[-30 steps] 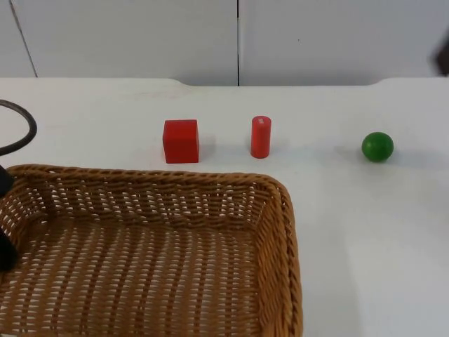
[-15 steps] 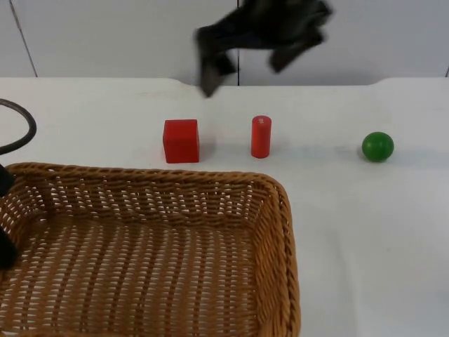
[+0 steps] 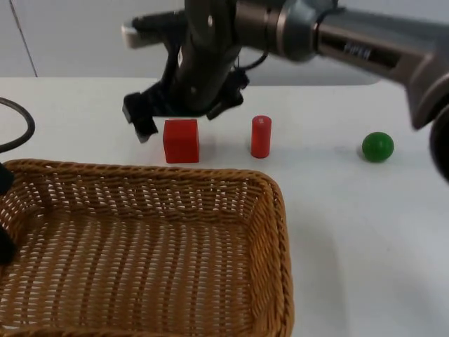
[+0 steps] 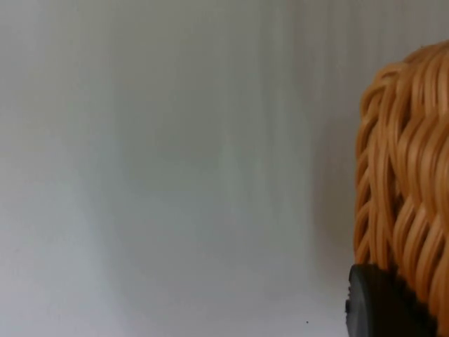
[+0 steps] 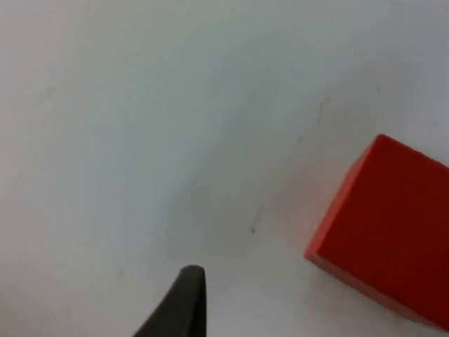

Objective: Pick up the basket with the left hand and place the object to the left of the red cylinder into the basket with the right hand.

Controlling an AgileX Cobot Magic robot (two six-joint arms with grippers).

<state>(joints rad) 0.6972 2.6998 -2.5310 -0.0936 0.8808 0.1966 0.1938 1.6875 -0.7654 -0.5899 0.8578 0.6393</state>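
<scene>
**Right hand reaches the cube from behind; cube lies just below it**

Nearest the camera in the top view, the wicker basket [image 3: 147, 253] takes up the lower left of the frame. The left hand [image 3: 4, 217] sits at the basket's left edge, and the left wrist view puts a black fingertip [image 4: 379, 305] against the woven rim [image 4: 407, 182]. It looks clamped on the rim, though I cannot tell how wide it stands.

Just past the basket's far rim the red cube [image 3: 181, 140] rests on the white surface [image 3: 351, 232], left of centre. The red cylinder [image 3: 261, 136] stands upright to its right, with a clear gap between them, so the cube is the thing to fetch. A green ball [image 3: 377, 147] lies well off at the right.

Farthest back, the right hand [image 3: 184, 112] hangs over the cube's far edge, its arm sweeping in from the upper right. One finger [image 3: 140, 116] reaches down at the cube's left side; how far open the hand is I cannot tell. In the right wrist view the cube [image 5: 386, 232] lies off to one side of the fingertip [image 5: 184, 302], in the gap between the fingers. My judgement: the hand is already lined up to straddle the cube and mainly has to come down and forward onto it.
</scene>
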